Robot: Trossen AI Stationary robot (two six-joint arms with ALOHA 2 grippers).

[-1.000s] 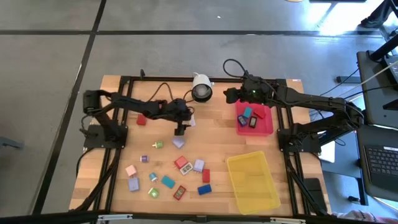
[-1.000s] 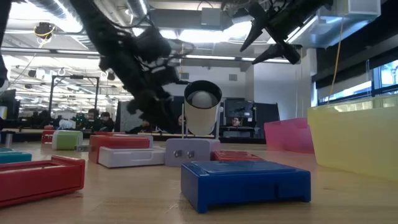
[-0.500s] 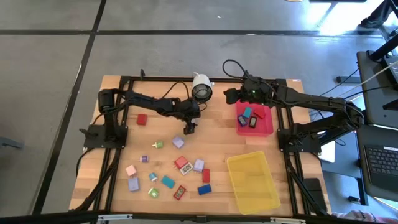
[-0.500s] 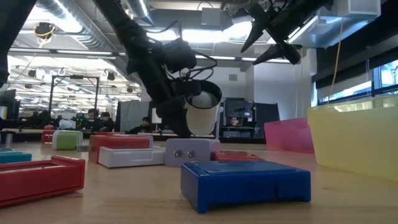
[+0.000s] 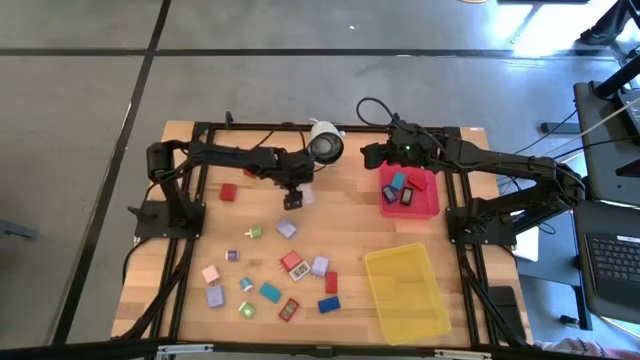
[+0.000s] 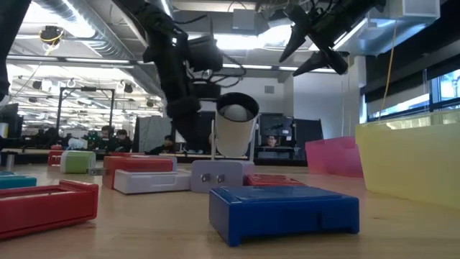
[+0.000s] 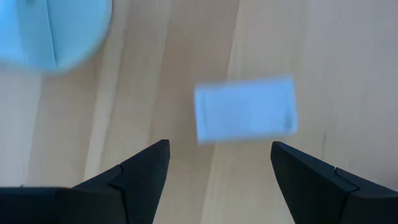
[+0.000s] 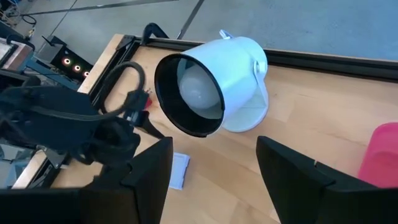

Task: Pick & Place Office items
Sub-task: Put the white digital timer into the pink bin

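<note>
Your left hand (image 7: pixel 217 171) hangs with fingers apart right over the pale lilac block (image 7: pixel 245 116) beside the white lamp (image 5: pixel 323 145), the block's long axis spanning the gap; the right hand (image 5: pixel 368 153), also apart, waits beyond the lamp.

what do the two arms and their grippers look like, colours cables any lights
Both arms are matte black, jointed and slim. The left gripper has two dark wedge-shaped fingers. The right gripper has the same dark, flat-faced fingers. Black cables loop along both arms, and a small green light shows on the right arm's wrist.
</note>
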